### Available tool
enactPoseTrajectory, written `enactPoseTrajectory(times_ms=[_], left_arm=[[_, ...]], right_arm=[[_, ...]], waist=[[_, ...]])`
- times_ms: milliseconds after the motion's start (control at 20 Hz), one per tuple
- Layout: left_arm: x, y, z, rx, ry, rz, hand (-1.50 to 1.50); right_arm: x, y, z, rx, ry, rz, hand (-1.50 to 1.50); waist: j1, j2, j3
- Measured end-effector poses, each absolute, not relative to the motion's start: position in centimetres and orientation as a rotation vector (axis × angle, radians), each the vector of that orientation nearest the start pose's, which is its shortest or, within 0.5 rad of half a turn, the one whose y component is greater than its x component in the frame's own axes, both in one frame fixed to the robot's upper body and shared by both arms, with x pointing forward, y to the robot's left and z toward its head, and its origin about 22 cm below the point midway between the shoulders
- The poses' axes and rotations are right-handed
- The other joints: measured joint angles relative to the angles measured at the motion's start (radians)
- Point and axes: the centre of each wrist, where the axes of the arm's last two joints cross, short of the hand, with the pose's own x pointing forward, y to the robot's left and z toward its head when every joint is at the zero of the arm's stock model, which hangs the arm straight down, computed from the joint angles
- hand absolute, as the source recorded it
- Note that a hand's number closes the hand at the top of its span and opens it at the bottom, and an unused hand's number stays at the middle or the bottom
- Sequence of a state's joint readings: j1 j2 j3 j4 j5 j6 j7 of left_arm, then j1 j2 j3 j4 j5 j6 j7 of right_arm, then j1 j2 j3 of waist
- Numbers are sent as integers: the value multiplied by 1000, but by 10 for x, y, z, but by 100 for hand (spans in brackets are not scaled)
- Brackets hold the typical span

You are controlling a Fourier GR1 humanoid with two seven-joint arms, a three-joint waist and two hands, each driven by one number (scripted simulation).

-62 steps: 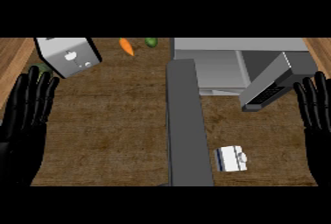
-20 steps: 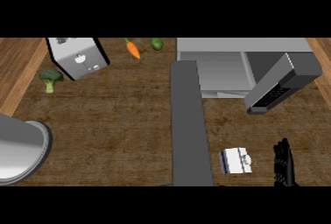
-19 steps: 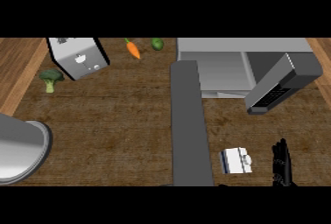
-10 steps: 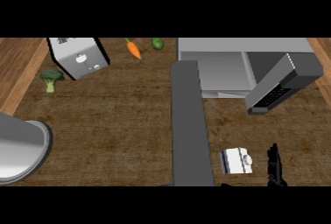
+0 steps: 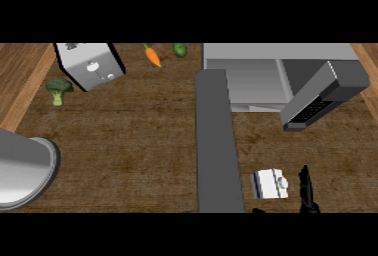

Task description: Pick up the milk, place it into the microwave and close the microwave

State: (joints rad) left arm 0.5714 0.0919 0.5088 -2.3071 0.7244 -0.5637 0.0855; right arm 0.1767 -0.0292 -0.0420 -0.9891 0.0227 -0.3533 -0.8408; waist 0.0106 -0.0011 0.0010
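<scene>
No text, label or number can be read anywhere.

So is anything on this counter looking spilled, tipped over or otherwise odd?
Nothing looks spilled or damaged. The milk carton sits beside the right hand; the microwave door hangs open, as the task needs.

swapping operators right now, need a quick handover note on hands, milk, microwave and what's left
Right hand: low at the view's bottom edge, just right of the milk, fingers straight and pointing up the counter, not curled round the carton.
Left hand: not in view.
Milk: standing on the counter, right of the grey strip, in front of the microwave.
Microwave: door swung open to the left, nothing seen inside.
Done: hand brought beside the milk; door already open.
Left: grasp the milk, lift it, set it in the microwave, close the door.
</scene>
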Motion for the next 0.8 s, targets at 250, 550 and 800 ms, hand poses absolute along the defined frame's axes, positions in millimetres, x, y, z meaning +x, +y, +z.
enactPoseTrajectory(times_ms=[250, 550, 800], left_arm=[[63, 354, 116, -182, -1918, 16, -150], [61, 352, 113, -203, -1925, 23, -150], [62, 352, 113, -215, -1918, 23, -150]], right_arm=[[138, -255, -172, -476, -1648, -56, -150], [137, -255, -178, -404, -1677, -131, 150], [137, -256, -180, -350, -1682, -117, 150]], waist=[[-7, -7, -22], [-7, -12, -37], [-5, -11, -44]])
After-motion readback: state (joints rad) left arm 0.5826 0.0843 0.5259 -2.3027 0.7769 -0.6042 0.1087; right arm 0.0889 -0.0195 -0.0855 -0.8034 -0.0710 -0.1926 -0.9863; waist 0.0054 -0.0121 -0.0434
